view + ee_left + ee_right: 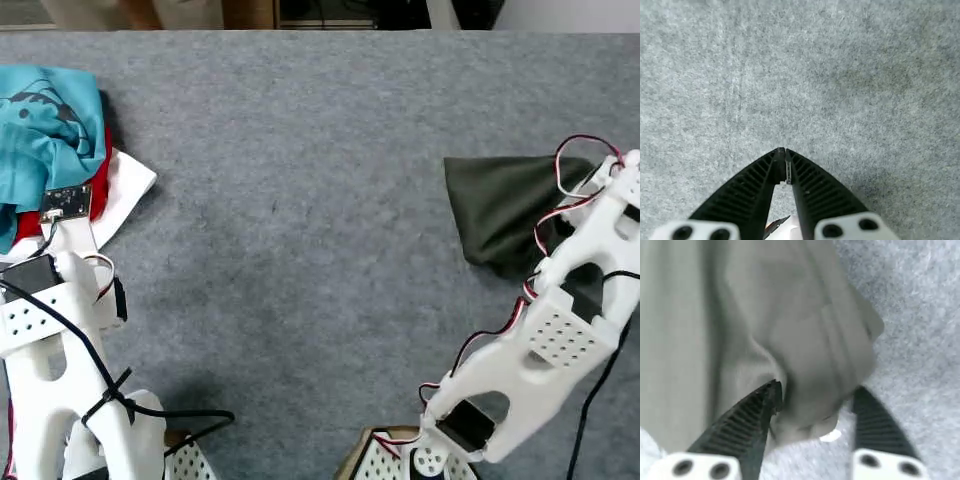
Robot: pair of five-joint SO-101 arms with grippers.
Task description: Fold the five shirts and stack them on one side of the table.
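Observation:
A dark olive shirt [500,205] lies folded on the grey felt at the right side. My right arm [565,310] reaches over its right edge. In the right wrist view my right gripper [817,390] is opening at the edge of the olive shirt [805,330]. At the far left sits a loose pile with a teal shirt [45,125] on top, a red shirt [100,185] and a white shirt [125,190] under it. My left arm [50,320] stands just in front of that pile. My left gripper [784,152] is shut on nothing above bare felt.
The grey felt table [300,230] stretches between the pile and the olive shirt. Both arm bases and their cables [150,410] take up the near edge. The table's far edge [320,32] runs along the top of the high view.

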